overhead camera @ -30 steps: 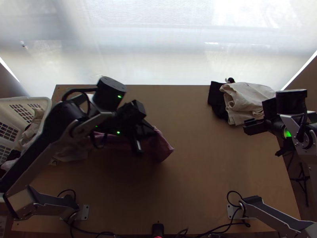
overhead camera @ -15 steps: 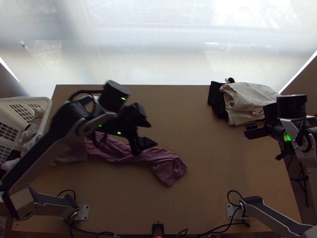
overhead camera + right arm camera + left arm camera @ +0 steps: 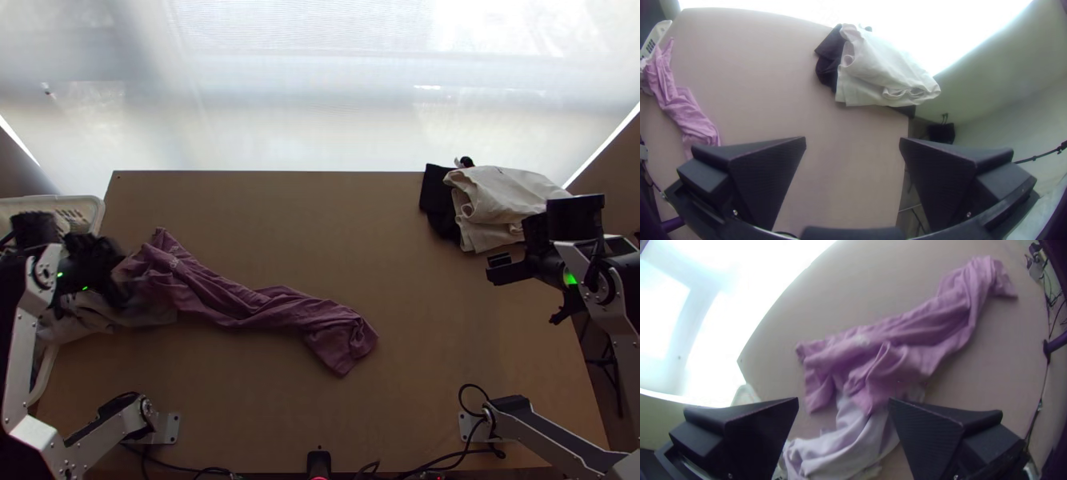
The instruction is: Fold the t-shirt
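Small pale marking [image 3: 862, 340] on the t-shirt [image 3: 264, 308]; too small to make out.

Around: white laundry basket [image 3: 94, 210] at the table's left edge, partly behind the left arm. Pale grey cloth [image 3: 100, 316] spills from it onto the light wooden table [image 3: 416, 400], bunched, touching the shirt's basket-side end; in the way there. Far right corner: cream garment [image 3: 496, 200], loosely folded, lying on a black garment [image 3: 436, 204].

T-shirt: dusty pink, bunched into a long crumpled strip, running from beside the grey cloth to the table's middle, wider at the basket end.

Left gripper [image 3: 118, 276]: at the basket side, near the shirt's wide end. Jaws parted, released; left wrist view has shirt and grey cloth beyond the gap.

Right gripper [image 3: 522, 296]: near the cream garment, jaws wide apart, released; shirt well apart from it.
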Controlling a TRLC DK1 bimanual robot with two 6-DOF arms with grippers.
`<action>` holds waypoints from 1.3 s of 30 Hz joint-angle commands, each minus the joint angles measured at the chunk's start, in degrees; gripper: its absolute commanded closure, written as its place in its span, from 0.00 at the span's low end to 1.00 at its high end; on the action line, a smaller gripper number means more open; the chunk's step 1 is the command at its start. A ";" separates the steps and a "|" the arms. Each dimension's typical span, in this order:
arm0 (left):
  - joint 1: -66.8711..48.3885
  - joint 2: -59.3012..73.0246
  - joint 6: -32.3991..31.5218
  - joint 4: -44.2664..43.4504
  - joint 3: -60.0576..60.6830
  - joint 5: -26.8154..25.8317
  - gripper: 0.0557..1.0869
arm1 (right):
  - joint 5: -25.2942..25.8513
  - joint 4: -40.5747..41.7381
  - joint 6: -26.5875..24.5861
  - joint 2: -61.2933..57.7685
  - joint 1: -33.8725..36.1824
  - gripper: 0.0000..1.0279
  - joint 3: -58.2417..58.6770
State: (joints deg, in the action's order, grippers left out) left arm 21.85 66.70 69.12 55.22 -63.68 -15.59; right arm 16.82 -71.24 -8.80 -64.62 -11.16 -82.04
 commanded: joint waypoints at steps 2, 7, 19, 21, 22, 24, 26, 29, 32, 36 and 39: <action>25.70 3.18 18.06 -8.99 8.40 -0.40 0.05 | -1.00 0.31 0.27 -0.51 -0.44 0.05 0.48; 28.52 7.66 20.26 -9.52 7.69 -0.40 0.22 | -1.00 0.31 0.27 -0.51 -0.44 0.05 0.48; 28.34 17.41 14.55 -9.69 3.56 0.65 0.94 | -1.00 0.31 0.27 -0.42 -0.36 0.05 0.30; 28.87 18.65 13.93 -10.40 1.72 1.01 0.96 | -1.00 0.31 0.18 -0.42 -0.36 0.05 0.21; 29.39 19.08 13.67 -10.57 0.31 1.01 0.96 | -1.00 0.31 0.18 -0.42 -0.36 0.05 0.13; 30.89 20.84 11.56 -10.40 -4.35 1.01 0.96 | -1.00 0.31 0.18 -0.42 -0.36 0.05 0.04; 33.09 23.22 10.15 -9.08 -10.85 1.01 0.96 | -1.00 0.31 0.18 -0.42 -0.36 0.05 0.13; 36.95 27.96 10.07 -7.76 -21.40 1.01 0.96 | -1.00 0.31 0.18 -0.51 -0.27 0.05 0.21; 41.61 35.70 9.01 -7.15 -34.49 1.01 0.96 | -1.09 0.31 0.18 -0.59 -0.36 0.05 0.04; 45.39 48.97 6.64 -3.98 -52.69 4.70 0.96 | -1.09 0.31 0.18 -0.86 -0.36 0.05 0.04; 45.92 53.27 6.20 -3.72 -56.03 8.48 0.73 | -1.09 0.31 0.18 -0.95 -0.36 0.05 -0.05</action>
State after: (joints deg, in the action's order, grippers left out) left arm 63.37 106.76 77.30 49.19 -102.24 -11.94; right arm 15.77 -70.94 -8.58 -65.30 -11.51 -81.93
